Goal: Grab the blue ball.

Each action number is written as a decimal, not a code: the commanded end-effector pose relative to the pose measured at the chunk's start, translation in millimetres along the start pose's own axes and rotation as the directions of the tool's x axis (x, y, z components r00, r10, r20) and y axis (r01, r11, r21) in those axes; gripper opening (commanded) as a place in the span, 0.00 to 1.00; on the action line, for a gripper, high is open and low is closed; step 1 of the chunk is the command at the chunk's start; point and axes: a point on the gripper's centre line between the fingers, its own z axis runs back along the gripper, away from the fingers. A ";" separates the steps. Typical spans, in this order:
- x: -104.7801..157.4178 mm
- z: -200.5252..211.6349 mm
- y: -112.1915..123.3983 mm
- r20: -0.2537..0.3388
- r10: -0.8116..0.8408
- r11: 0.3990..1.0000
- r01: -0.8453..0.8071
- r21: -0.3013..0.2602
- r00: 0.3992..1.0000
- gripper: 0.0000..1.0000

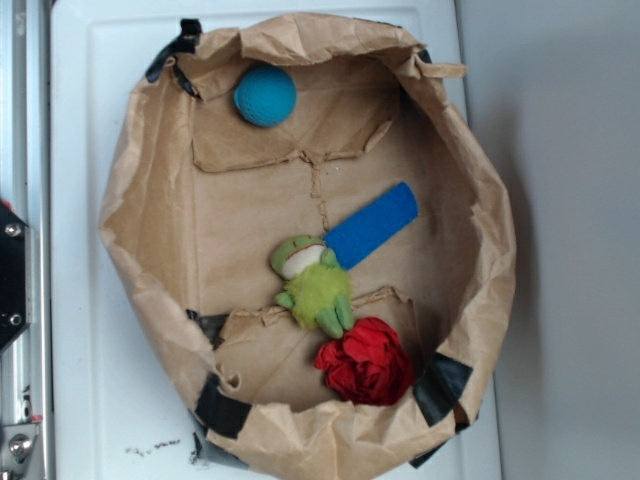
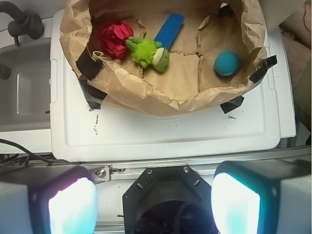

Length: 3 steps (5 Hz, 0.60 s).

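The gripper [image 2: 153, 200] is hanging back with jaws spread wide, gripping nothing. The blue ball [image 2: 227, 64] is lying well ahead, off to the right, inside the paper bag [image 2: 146, 95].

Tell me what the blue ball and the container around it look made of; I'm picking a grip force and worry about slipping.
The small round teal-blue ball looks soft and matte, perhaps foam or rubber: no shine, a finely dimpled surface. The container is a crumpled brown paper bag with its rim rolled down, dull and creased, patched with black tape. The pincer stands open, well short of the ball.
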 end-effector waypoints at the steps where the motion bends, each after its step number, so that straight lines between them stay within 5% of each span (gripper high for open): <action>1: 0.0 0.0 0.0 0.000 0.000 1.000 0.000 0.000 1.000 1.00; 3: 64.2 -13.5 11.9 0.031 -0.107 0.994 0.107 -0.004 0.994 1.00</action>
